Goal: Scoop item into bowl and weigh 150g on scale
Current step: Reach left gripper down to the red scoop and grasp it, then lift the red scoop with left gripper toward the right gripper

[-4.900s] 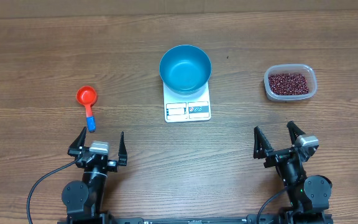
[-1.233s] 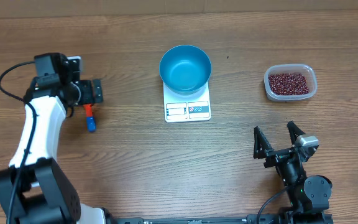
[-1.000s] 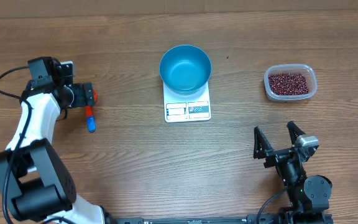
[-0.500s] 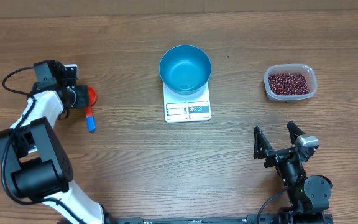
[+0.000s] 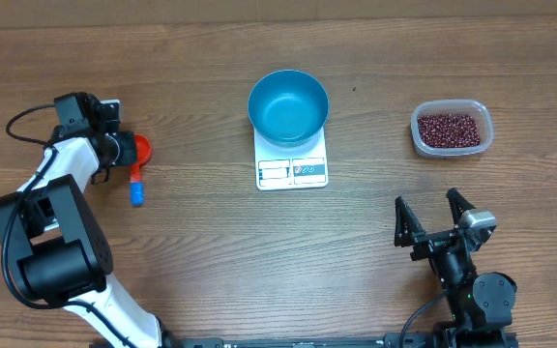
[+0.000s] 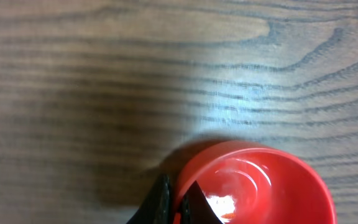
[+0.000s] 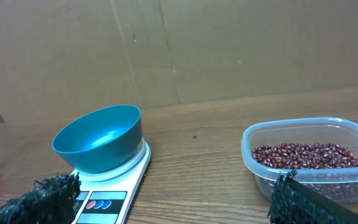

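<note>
Firstly, logged left gripper (image 6: 178,202): jaws pinched shut on the rim of a red scoop (image 6: 253,183), rim caught between the two fingertips. Noted scoop's cup resting open side up on the wooden table (image 5: 211,242), blue-tipped handle (image 5: 136,193) pointing back toward the robot's side. Recorded right gripper (image 5: 430,215) raised at the table's near edge, jaws spread wide, holding and touching nothing. Found white scale (image 5: 292,171) mid-table, display side nearest, with blue bowl (image 5: 288,106) seated on it, bowl's inside smooth and bare. Listed beans (image 5: 450,127), small and dark maroon, heaped loose in a clear container (image 5: 419,143) at far right, well apart from the left gripper and out beyond the right one.
</note>
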Robot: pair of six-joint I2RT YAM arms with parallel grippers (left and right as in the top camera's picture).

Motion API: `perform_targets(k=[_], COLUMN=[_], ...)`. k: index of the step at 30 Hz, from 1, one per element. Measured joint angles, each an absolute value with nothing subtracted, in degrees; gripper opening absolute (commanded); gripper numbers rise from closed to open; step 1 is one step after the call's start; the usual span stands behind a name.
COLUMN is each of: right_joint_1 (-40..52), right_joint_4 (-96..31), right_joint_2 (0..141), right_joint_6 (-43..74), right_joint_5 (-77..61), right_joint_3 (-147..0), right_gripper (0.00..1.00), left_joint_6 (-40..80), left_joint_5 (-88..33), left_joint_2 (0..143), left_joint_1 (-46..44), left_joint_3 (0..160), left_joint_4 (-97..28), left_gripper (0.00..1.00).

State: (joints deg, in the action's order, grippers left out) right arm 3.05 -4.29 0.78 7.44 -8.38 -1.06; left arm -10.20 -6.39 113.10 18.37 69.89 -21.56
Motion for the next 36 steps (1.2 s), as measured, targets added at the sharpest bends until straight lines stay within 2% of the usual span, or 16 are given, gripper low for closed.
perform_targets(k=[6,17,24,30,36], right_joint_1=[3.05,3.05,3.05,3.05,3.05], right_joint_4=[-4.29,-4.14,0.03,5.54,4.86], right_joint_2=[0.78,0.78,0.78,0.73,1.02], right_joint_6=[7.42,7.44,7.64,13.98,21.04], right_joint_5=[-8.38,-8.12,-16.53,-26.59,-31.20], right_joint_3=[-1.06,-1.06,-1.06,-1.06,-1.58], right_gripper=[1.00,1.00,1.00,1.00,1.00], left_joint_6=[-0.93,27.09,46.39,51.40,55.66], left_joint_5=[-9.54,-26.81,-32.71,-33.32,-28.84], left_joint_2=[106.21,83.57,82.67,82.67,82.67], left_joint_1=[18.37,18.37,17.15,11.49,3.18], left_joint_3=[70.70,73.41,73.41,73.41,73.41], left_joint_4=[-24.93,-30.22,-41.95,-43.68,-43.24], left_gripper=[0.04,0.04,0.04,0.04,0.05])
